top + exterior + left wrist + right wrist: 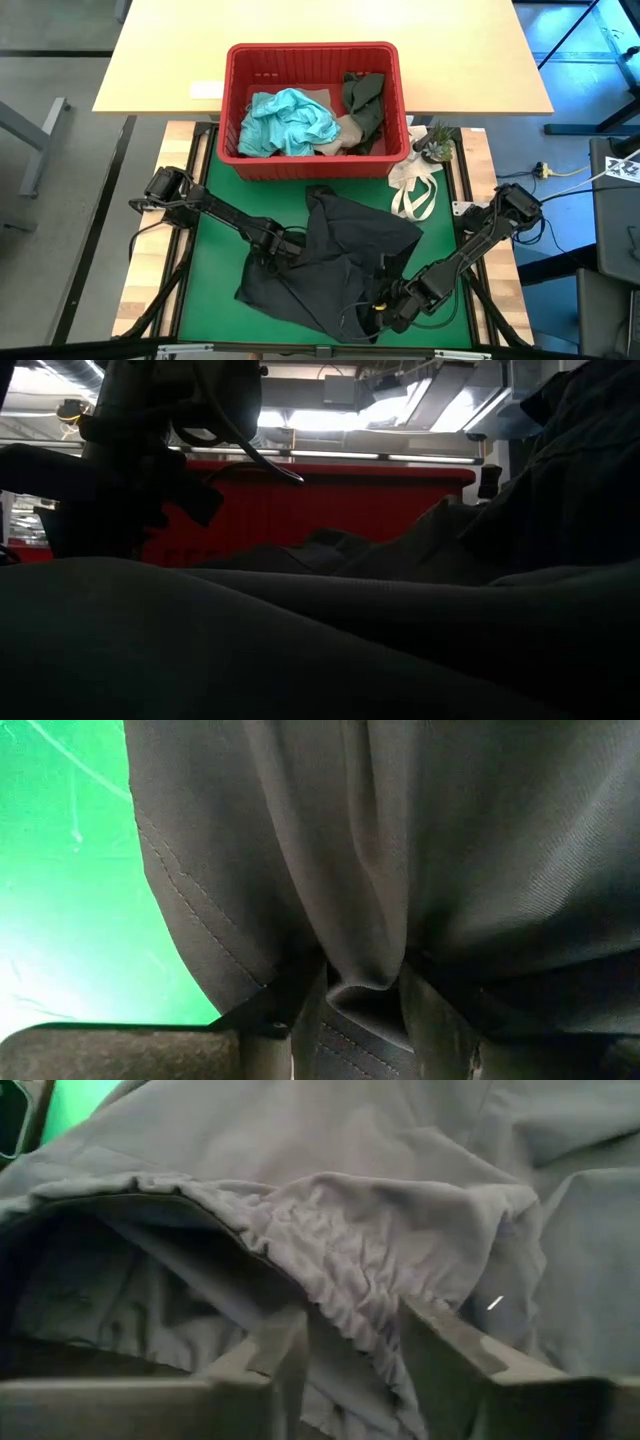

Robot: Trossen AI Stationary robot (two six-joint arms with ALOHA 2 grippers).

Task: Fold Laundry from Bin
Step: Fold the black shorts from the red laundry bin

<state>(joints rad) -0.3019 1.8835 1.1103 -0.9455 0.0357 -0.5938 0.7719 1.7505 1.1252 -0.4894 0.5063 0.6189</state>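
Just left of the desk's middle, the left claw (362,1020) pinches the black garment (335,265); the right claw (350,1350) apparently clamps its gathered waistband.

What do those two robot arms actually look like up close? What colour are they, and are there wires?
Both are slim, jointed arms in dark, near-black material, with bulky rounded joints and black cables running along them. The left gripper ends in two flat dark fingers with squared edges; the right gripper has similar blocky, dark grey fingers. A small yellow marking shows near the right arm's wrist in the high view.
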